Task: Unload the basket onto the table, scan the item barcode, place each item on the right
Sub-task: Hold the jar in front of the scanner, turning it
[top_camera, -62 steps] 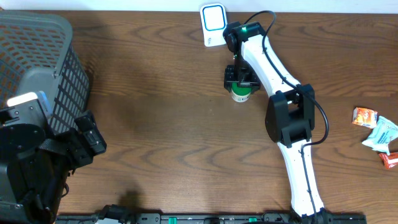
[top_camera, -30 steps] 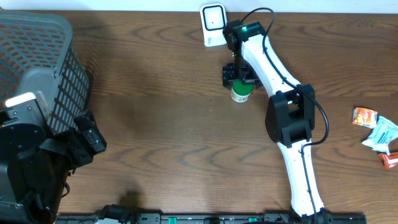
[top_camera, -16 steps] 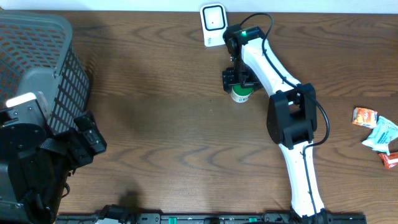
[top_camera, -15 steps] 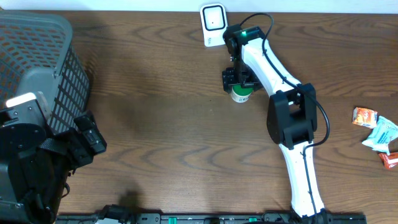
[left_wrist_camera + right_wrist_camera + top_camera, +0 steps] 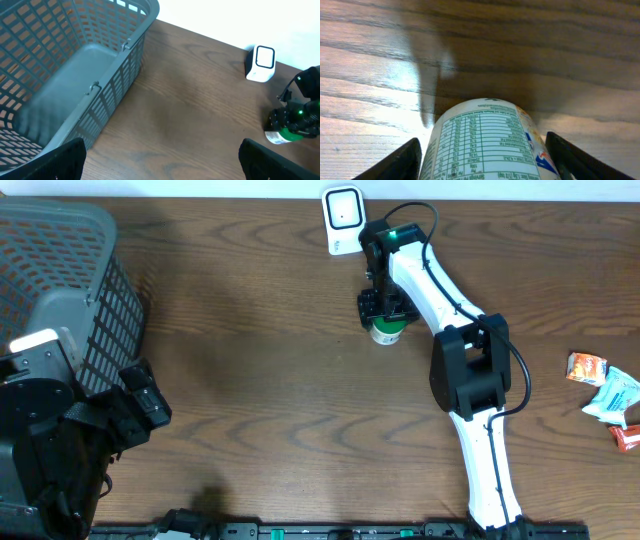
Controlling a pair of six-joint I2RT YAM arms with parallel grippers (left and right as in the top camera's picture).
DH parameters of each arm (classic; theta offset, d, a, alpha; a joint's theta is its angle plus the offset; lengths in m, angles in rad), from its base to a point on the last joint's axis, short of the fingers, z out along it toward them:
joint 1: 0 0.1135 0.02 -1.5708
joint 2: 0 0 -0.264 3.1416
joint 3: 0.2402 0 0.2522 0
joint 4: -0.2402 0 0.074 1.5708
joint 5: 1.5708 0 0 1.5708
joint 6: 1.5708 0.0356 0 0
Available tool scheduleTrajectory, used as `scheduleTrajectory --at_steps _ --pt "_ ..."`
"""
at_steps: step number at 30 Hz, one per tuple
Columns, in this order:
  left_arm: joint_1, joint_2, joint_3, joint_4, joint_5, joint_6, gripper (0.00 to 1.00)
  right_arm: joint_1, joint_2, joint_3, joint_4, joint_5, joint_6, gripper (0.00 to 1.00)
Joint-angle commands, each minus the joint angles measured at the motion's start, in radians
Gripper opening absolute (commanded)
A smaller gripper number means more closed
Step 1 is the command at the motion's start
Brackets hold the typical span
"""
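A dark wooden table (image 5: 250,390) carries the whole scene. At its left end stands a grey slatted basket (image 5: 60,270), empty as far as the left wrist view shows and probably waiting for goods once they are scanned. The left gripper (image 5: 162,145) hangs beside the basket with its fingers spread wide and nothing between them, apparently idle.

The white right arm (image 5: 440,290) reaches across the table to the far edge, and the right gripper (image 5: 481,141) is down over a small white container with green on it (image 5: 387,333). This is the item to be scanned. It rests on the wood just in front of the scanner (image 5: 343,218), a white unit with a dark-framed window propped by the back edge and facing the work area. The fingers (image 5: 405,160) stand one on each side of the container. The gaps are so slim that it cannot be told whether they already pinch it, but this looks like the pick-up before the container is shown to the scanner.

Well apart at the right edge lies a small heap of snack packets (image 5: 605,392), orange-red and pale teal, probably later items. Their print is too small to read.

The container's label (image 5: 485,140) shows a nutrition-style table in fine dark type and a blue-and-red mark at one side. No word or brand name is legible, and no barcode shows.
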Motion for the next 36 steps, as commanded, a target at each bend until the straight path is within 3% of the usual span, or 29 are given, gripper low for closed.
scheduleTrajectory --at_steps 1,4,10,21,24,36 --pt "0.004 0.008 -0.009 -0.003 -0.016 -0.010 0.98 0.000 0.024 -0.012 0.028 -0.046 -0.011 0.61" --pt "0.004 0.008 -0.009 -0.003 -0.016 -0.010 0.98 -0.005 0.024 0.003 0.043 -0.045 -0.011 0.54" --pt "0.004 0.013 -0.009 -0.003 -0.016 -0.010 0.98 -0.005 0.023 0.050 0.067 -0.036 -0.012 0.54" --pt "0.004 0.021 -0.009 -0.003 -0.016 -0.011 0.98 -0.013 0.023 0.134 0.072 -0.032 -0.011 0.63" --pt "0.004 0.024 -0.009 -0.003 -0.016 -0.011 0.98 -0.011 0.023 0.132 0.067 -0.035 -0.011 0.73" --pt "0.004 0.025 -0.009 -0.011 -0.016 -0.010 0.98 -0.009 0.022 0.151 -0.019 -0.035 0.091 0.83"
